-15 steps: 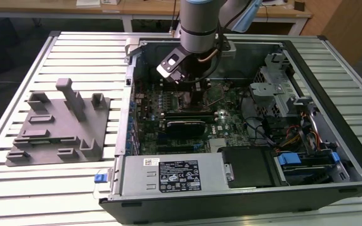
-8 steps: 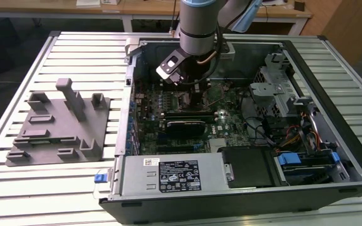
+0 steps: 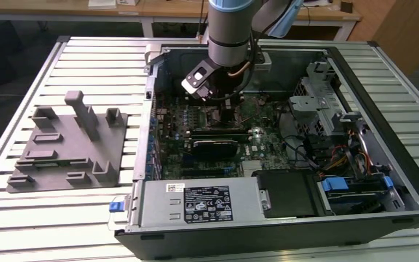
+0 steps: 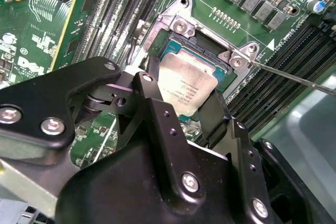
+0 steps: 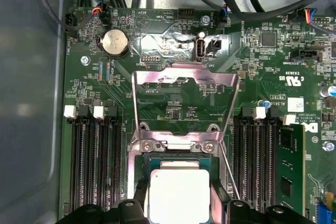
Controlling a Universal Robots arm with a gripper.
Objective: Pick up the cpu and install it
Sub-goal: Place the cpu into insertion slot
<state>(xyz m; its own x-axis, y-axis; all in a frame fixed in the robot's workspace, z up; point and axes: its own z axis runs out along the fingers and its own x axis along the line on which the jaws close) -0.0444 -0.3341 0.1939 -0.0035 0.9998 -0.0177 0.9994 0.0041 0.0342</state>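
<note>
A robot arm [image 3: 228, 33] reaches down into an open computer case [image 3: 406, 180] lying on its side on a slatted metal counter [image 3: 20, 218], with a grey plastic tray [image 3: 64, 147] with upright posts standing on the counter just beside the case, on the exterior view's left. In both wrist views the black pincer [image 4: 184, 95] pinches the cpu [image 4: 186, 85], its two fingers [image 4: 214, 115] set against opposite edges of the chip. The cpu, silvery top upward, sits directly over the dark square socket [image 4: 220, 59] on the green motherboard [image 5: 252, 51], looking slightly tilted in the second wrist view; whether it rests fully in the socket cannot be told. In the first wrist view the cpu [image 5: 178, 195] shows between the pincer's [image 5: 178, 205] fingertips, and the socket's metal load plate [image 5: 184, 85] stands swung open beyond it. The thin metal lever [image 4: 294, 77] juts out to one side of the socket, clear of the chip. Rows of black memory slots [image 5: 94, 161] flank the socket on both sides, and a round coin battery [image 5: 115, 42] sits farther up the board.
</note>
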